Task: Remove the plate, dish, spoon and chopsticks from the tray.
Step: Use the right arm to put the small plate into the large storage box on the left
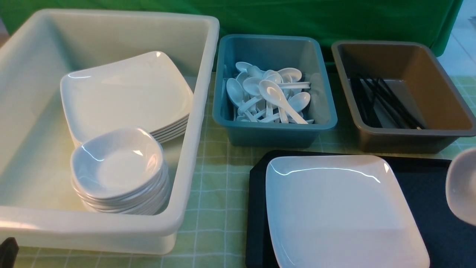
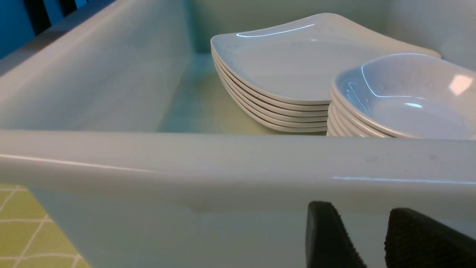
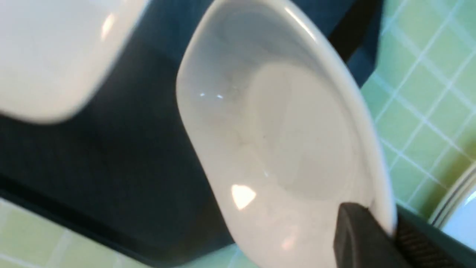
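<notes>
square white plate (image 1: pixel 342 212) lies on the black tray (image 1: pixel 416 193), toward its left part, glossy face up. in the right end effector (image 3: pixel 368 227): a small white bowl (image 3: pixel 282 137), its rim pinched between the fingertips, bowl tilted and held up over the tray. in the front view only part of that bowl shows, at the right edge.

behind the tray, on a table (image 1: pixel 212 208) under green checked cloth: a teal tub (image 1: pixel 273 132) with a heap of white soup spoons (image 1: pixel 273 93), bowls and handles crossing every which way. just right of it a brown tub (image 1: pixel 412 139), black chopsticks (image 1: pixel 398 100) lying in its left part.

left of the tray, a large cream tub (image 1: pixel 193 130). inside, a stack of square white plates (image 1: pixel 126 95), and nearer the robot a stack of white bowls (image 1: pixel 119 163), leaning a little. left end effector (image 2: pixel 353 238) is just outside the cream tub's near wall, fingers spread, nothing between them. another round-edged white thing (image 3: pixel 461 219) shows at the edge of the right wrist view; cannot tell what it is. green cloth (image 1: pixel 271 18) at the back.
</notes>
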Available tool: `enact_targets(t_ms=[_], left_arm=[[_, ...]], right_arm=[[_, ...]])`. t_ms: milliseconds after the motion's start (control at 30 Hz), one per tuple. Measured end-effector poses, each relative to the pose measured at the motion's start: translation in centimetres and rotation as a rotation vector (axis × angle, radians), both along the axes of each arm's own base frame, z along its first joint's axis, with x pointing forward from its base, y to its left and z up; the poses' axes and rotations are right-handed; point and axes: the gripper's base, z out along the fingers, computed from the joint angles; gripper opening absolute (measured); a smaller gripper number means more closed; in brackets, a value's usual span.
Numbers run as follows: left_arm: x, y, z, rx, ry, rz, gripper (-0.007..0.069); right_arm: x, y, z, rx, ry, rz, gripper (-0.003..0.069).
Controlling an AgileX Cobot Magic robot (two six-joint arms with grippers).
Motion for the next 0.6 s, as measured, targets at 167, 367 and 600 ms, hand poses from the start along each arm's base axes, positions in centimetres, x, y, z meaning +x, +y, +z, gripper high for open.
enact_targets(t_ms=[167, 367, 600], left_arm=[[0.0, 0.0, 0.0, 0.0, 0.0, 0.0, 0.0223], [0.0, 0.0, 0.0, 0.0, 0.0, 0.0, 0.0223], [0.0, 0.0, 0.0, 0.0, 0.0, 0.0, 0.0223]], right_arm=[[0.4, 7.3, 7.7, 0.378, -0.215, 0.112, 0.0031], [0.0, 17.0, 10.3, 0.753, -0.135, 0.309, 0.0031], [1.4, 28.8, 6.0, 0.935, -0.09, 0.311, 0.0031]])
